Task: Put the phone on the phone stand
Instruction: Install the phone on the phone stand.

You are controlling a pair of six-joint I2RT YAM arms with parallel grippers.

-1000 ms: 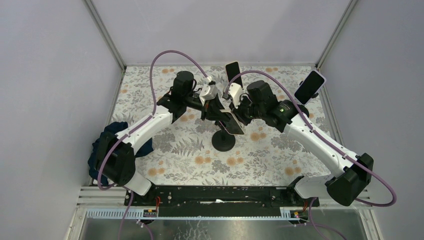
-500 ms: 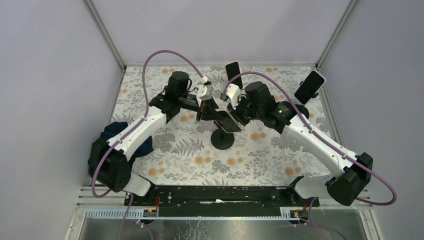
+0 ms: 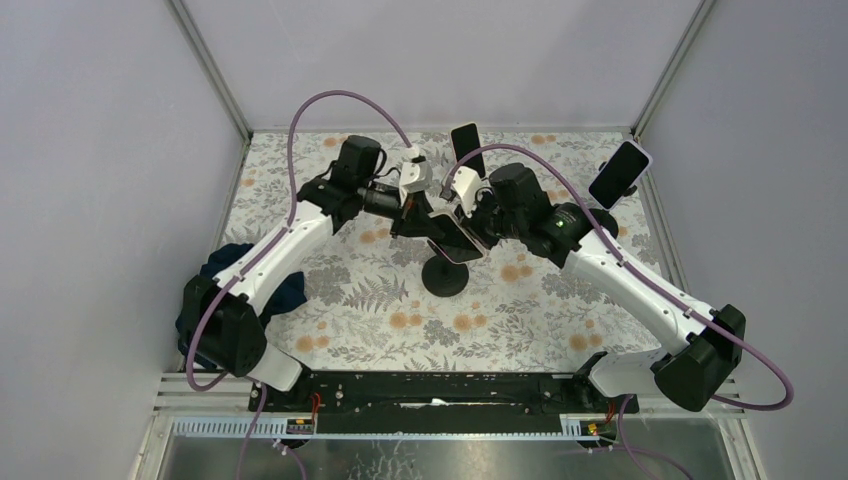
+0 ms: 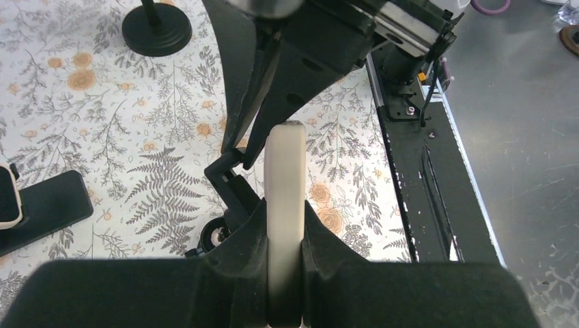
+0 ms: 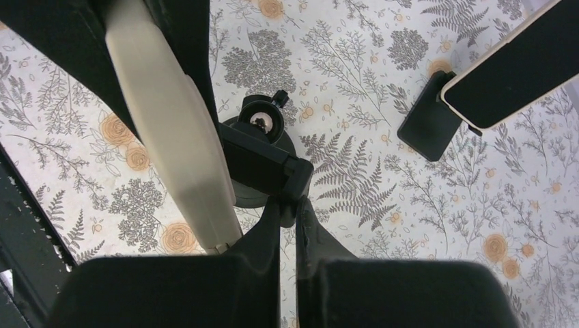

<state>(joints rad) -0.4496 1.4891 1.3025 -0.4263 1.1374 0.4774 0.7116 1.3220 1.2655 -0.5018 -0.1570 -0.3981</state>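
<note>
Top view, phone: I am holding the phone (image 3: 455, 238) in my left jaws at mid-frame, tilted and hanging just above the phone stand (image 3: 445, 279).
Top view, right jaws: they are sitting closed just right of the phone, close beside it.
Top view, surroundings: a second phone (image 3: 465, 146) is leaning at top centre and a third phone (image 3: 620, 172) at upper right. A blue cloth (image 3: 222, 258) is lying at the left of the floral worktop (image 3: 530, 310).
Left wrist view, left jaws: my fingers (image 4: 249, 232) are clamping the cream phone (image 4: 285, 191) edge-on at lower centre.
Left wrist view, stand: the phone stand (image 4: 229, 188) is showing just left of the phone.
Right wrist view, right jaws: they are pressing shut at lower centre, tips reaching the black cradle of the phone stand (image 5: 263, 164). Whether they are pinching it I cannot tell.
Right wrist view, phone: the phone (image 5: 174, 130) is slanting down from upper left, overlapping the cradle's left end.
</note>
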